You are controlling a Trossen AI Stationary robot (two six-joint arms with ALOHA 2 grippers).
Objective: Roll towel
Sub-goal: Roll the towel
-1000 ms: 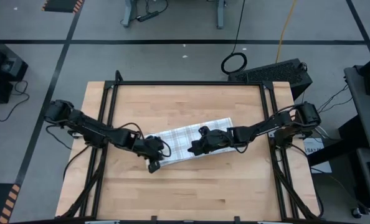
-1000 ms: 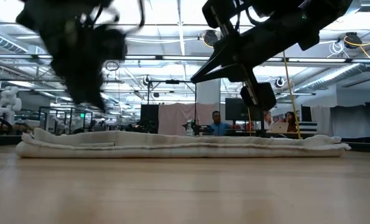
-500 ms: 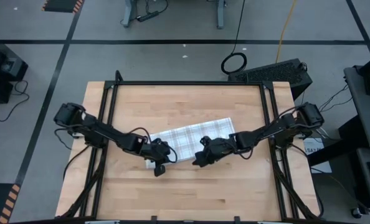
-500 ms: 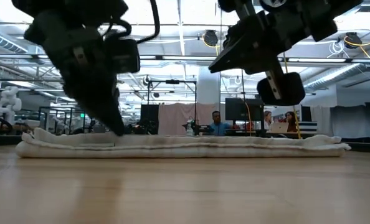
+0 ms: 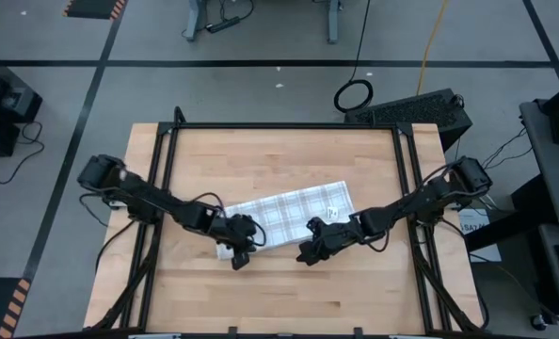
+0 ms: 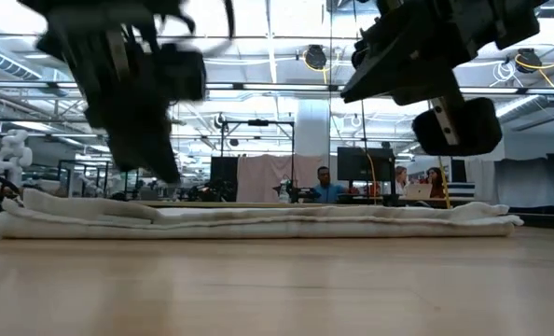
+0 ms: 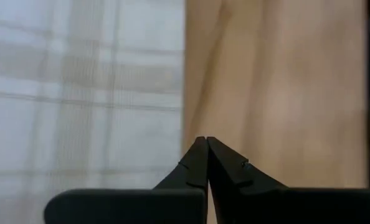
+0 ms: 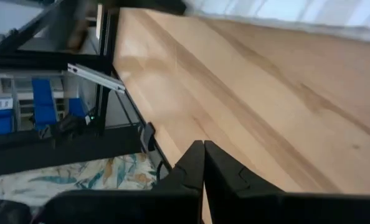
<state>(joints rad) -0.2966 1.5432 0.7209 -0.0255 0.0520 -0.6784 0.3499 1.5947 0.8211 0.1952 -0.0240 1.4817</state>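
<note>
The towel (image 5: pixel 284 219) lies folded into a flat, narrow strip near the middle of the tabletop (image 5: pixel 279 155), checked side up, with a small white label (image 5: pixel 332 213) near its right end. In the low view it reads as a thin, layered band (image 6: pixel 258 219) resting flat on the wood.

The strip's long axis runs left to right across the tabletop, tilted so that the right end sits nearer the far edge and the left end nearer the near edge. A roll is best started from one short end and carried along this axis.

The left end effector (image 5: pixel 239 256) is held at the strip's left end, on its near side, with the tips pressed together on nothing, as the left wrist view (image 7: pixel 206 144) shows at the cloth's edge. The right end effector (image 5: pixel 305 254) is poised just off the near long edge, toward the middle, likewise pressed together and empty (image 8: pixel 202 147), over bare wood.

For a tidy roll, the short end should probably be lifted evenly across its width, turned over tightly, and kept square to the long axis; uneven pulling would likely skew the roll or drag the thin layers apart.
</note>
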